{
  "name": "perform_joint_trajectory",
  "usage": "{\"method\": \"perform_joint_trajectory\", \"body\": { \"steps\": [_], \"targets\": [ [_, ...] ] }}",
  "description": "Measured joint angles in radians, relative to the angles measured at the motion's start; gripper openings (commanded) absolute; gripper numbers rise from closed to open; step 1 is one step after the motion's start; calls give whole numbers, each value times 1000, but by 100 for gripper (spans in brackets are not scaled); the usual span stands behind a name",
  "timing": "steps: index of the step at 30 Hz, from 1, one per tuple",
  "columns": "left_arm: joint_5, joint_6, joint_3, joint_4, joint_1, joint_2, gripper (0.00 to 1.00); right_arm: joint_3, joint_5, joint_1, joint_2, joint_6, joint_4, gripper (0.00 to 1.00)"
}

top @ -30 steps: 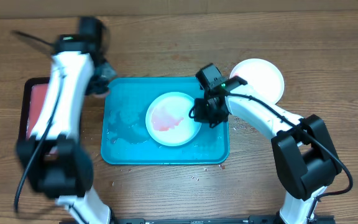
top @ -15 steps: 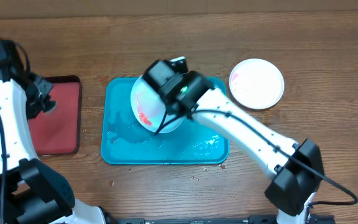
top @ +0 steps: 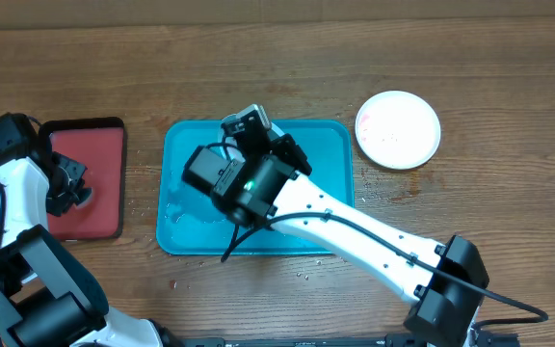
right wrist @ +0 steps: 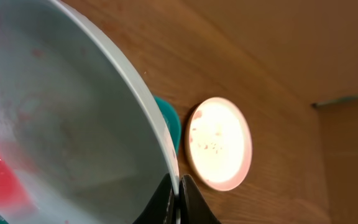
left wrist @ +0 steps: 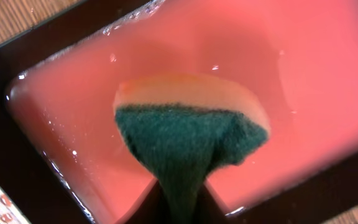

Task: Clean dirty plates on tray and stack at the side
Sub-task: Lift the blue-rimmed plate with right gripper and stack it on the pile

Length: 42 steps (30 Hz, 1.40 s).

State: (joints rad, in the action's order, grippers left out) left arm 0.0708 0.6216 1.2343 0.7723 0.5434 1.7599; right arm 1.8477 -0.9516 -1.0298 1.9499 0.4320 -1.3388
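Wooden worktop (top: pixel 499 58) from overhead carried the teal tray (top: pixel 186 229), a white plate (top: pixel 398 130) beside it. Left wrist – left tool (left wrist: pixel 179 196) pinched a sponge (left wrist: pixel 191 137) over the pink tray (left wrist: pixel 316 93). Right wrist – right tool (right wrist: pixel 179 190) clamped a red-smeared plate (right wrist: pixel 73 124) by its rim

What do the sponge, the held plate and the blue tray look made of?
sponge: soft foam, a yellowish layer plus a coarse green scouring face; it bunches where pinched.
plate: likely plastic, with a thin rim and smooth satin sheen.
tray: probably moulded plastic, glossy teal with rounded corners.
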Motion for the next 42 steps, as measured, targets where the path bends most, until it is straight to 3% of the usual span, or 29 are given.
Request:
{"method": "perform_joint_trajectory", "body": {
  "steps": [2, 5, 8, 14, 21, 23, 24, 25, 30, 37, 42],
  "targets": [
    [2, -6, -1, -8, 0, 10, 34, 0, -32, -17, 0, -10, -2, 4],
    [3, -9, -1, -11, 1, 24, 47, 0, -77, -35, 0, -38, -4, 4],
    [3, -15, -2, -16, 1, 37, 53, 0, -122, -47, 0, -59, -6, 4],
    [-44, -27, 7, 11, 2, 40, 54, 0, -203, -51, 0, -86, -7, 4],
    [-125, -53, 171, 179, 2, 40, 47, 0, -337, -51, 0, -175, -7, 4],
    [-146, -54, 217, 210, 2, 39, 58, 0, -364, -51, 0, -197, -7, 4],
    [-154, -56, 232, 215, 2, 39, 96, 0, -372, -52, 0, -204, -7, 4],
    [-165, -63, 244, 217, 2, 39, 100, 0, -379, -52, 0, -209, -6, 4],
    [-183, -64, 248, 227, 2, 39, 100, 0, -322, -44, 0, -187, 61, 4],
    [-191, -64, 248, 227, 2, 39, 100, 0, -11, 100, 0, -194, 72, 4],
    [-191, -64, 248, 227, 2, 39, 100, 0, 14, 221, 0, -41, 38, 4]
  ]
}}
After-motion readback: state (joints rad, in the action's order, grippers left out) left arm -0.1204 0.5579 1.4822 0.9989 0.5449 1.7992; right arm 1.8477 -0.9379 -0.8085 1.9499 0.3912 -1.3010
